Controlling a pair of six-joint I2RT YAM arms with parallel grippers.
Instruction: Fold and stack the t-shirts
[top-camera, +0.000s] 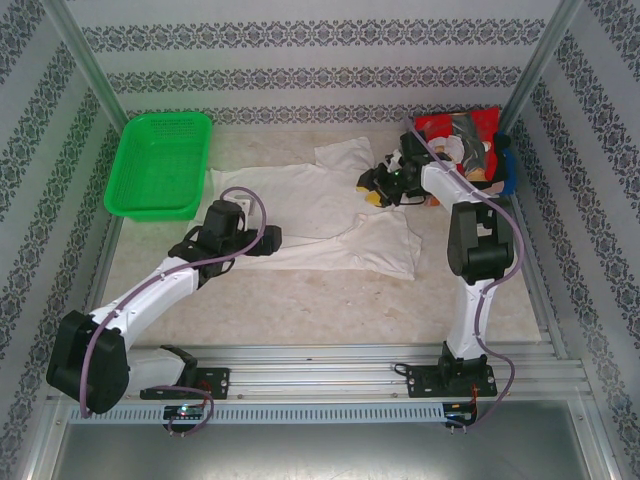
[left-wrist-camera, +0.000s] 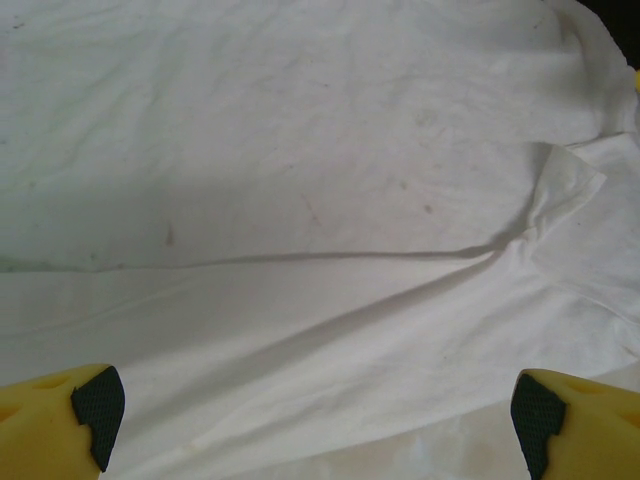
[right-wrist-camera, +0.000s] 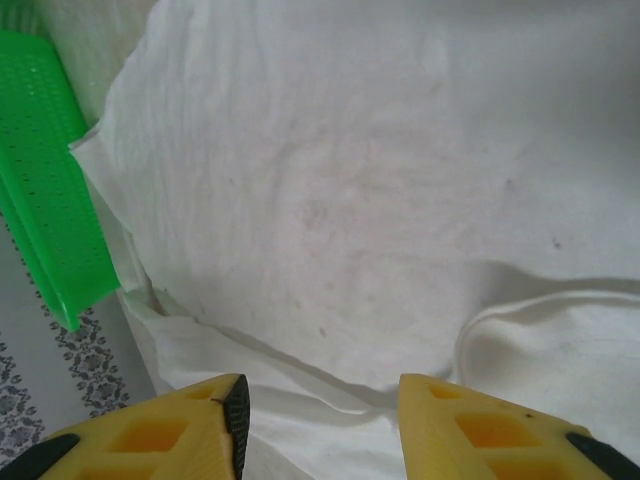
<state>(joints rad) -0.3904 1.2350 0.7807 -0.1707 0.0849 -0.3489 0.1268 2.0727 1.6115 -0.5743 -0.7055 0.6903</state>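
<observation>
Folding step: the shirt lies spread mid-table, the stack at far right. Left gripper jaws are wide apart, right gripper jaws parted, both empty. Next, probably: pinch a hem.

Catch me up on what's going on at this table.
Two robot arms are working on a white t-shirt that lies spread out on the table. The left gripper hangs wide open over the shirt's near left part and holds nothing. The right gripper is over the shirt's right side, its jaws apart with nothing between them. A pile of shirts, red on top, sits in the far right corner, and a green mesh basket stands at the far left.
</observation>
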